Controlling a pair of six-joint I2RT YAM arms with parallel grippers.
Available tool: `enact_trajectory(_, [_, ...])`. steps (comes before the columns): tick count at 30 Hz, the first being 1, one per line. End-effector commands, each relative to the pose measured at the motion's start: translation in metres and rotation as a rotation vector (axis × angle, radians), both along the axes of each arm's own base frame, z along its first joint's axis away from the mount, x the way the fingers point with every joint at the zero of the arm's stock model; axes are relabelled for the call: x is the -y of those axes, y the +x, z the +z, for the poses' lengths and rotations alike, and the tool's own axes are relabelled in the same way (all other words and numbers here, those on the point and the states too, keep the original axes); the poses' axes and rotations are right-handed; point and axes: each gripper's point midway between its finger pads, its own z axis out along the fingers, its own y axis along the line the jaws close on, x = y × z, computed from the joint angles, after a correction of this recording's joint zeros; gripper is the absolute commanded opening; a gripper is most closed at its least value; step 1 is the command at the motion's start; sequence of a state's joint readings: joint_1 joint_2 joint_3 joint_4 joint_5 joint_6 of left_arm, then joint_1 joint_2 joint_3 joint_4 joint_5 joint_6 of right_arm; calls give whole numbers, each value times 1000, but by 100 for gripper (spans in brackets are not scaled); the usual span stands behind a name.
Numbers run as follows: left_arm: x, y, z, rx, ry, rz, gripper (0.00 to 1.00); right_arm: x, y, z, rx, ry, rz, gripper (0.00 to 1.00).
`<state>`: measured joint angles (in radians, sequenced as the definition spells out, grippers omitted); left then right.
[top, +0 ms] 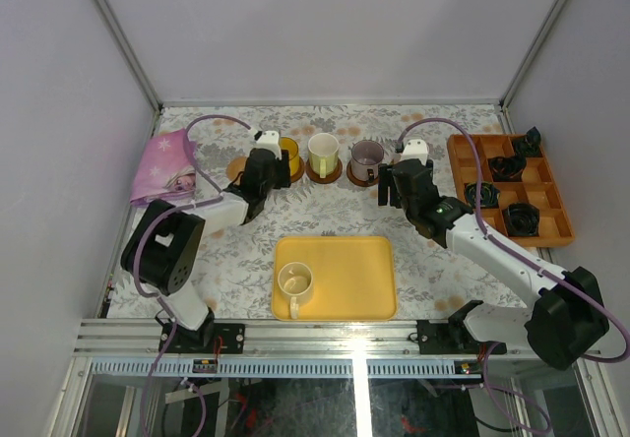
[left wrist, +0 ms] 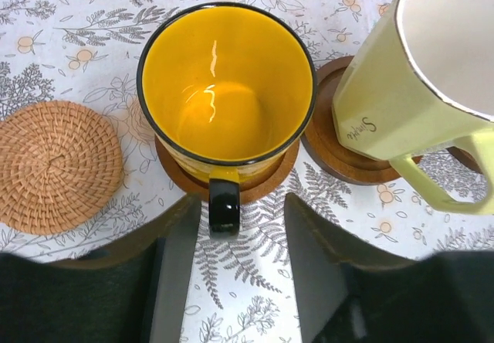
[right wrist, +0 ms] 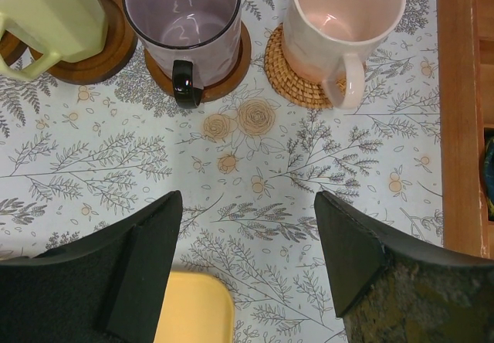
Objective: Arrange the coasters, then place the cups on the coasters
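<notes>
Clerk: Floral-print tablecloth (top: 433, 260), pale walls (top: 325, 33) behind. Item one: coasters.

Checker: Five, in one row across the upper middle of the top view. Three dark wooden coasters (left wrist: 266, 185) in the middle, a woven one at each end. The empty woven coaster (left wrist: 58, 165), at the row's left end, carries nothing.

Clerk: Item two: cups.

Checker: Left to right on the dark discs are the yellow cup (left wrist: 228, 88), pale cream cup (left wrist: 401, 73) and grey-purple cup (right wrist: 181, 11). The pink cup (right wrist: 343, 15) is on the right-hand woven coaster (right wrist: 289, 80). The fifth, a white cup (top: 295, 281), is on the yellow tray (top: 354, 280) at lower centre, well apart from the row.

Clerk: Orientation?

Checker: All upright, mouths up, long axis vertical. Every handle points toward the lower edge of the frame, probably so that a pincer can take it from the near side.

Clerk: Item three: pincers.

Checker: Left gripper (left wrist: 241, 215) is released. Its jaws stand apart either side of the yellow cup's handle (left wrist: 224, 204), with cloth showing in both gaps, so nothing is clasped. Right gripper (right wrist: 247, 204) is likewise spread and empty, hovering over bare cloth below the grey-purple and pink cups.

Clerk: Outstanding?

Checker: By my reckoning, one entry: the white cup, due on the empty woven coaster. The left arm is the nearer to that disc.
</notes>
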<state>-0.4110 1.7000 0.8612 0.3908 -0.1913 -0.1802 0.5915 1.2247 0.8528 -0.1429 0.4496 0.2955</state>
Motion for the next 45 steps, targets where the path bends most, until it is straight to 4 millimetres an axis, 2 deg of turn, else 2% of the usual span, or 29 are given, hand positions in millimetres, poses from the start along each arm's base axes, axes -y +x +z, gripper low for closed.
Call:
enact_trajectory(1, [-9, -10, 17, 26, 17, 42, 53, -7, 9, 19, 58, 56, 4, 77])
enact_trajectory(4, [-21, -20, 27, 22, 21, 95, 73, -7, 7, 20, 61, 60, 7, 77])
enact_trajectory(6, [-30, -32, 35, 20, 27, 122, 83, -6, 6, 20, 60, 62, 9, 77])
enact_trajectory(10, [-38, -65, 62, 22, 7, 130, 92, -5, 5, 21, 67, 61, 4, 77])
enact_trajectory(12, [-38, -90, 70, -1, -1, 108, 93, -3, 5, 21, 69, 57, 0, 77])
enact_trajectory(15, [-31, -133, 76, -63, -25, 52, 100, 0, 4, 22, 77, 53, -12, 77])
enact_trajectory(19, [-18, -188, 83, -154, -113, -28, 100, 3, 4, 21, 77, 43, -23, 78])
enact_trajectory(24, [0, -235, 89, -287, -236, -79, 100, 0, 6, 16, 60, 45, -17, 80])
enact_trajectory(31, [23, -288, 89, -529, -226, -170, 100, -8, 6, 10, 31, 64, 1, 83])
enact_trajectory(37, [46, -326, 90, -642, -287, -230, 100, -11, 6, 11, 29, 76, 7, 84])
enact_trajectory(45, [58, -358, 57, -721, -168, -205, 100, -8, 3, 9, 25, 77, 5, 85])
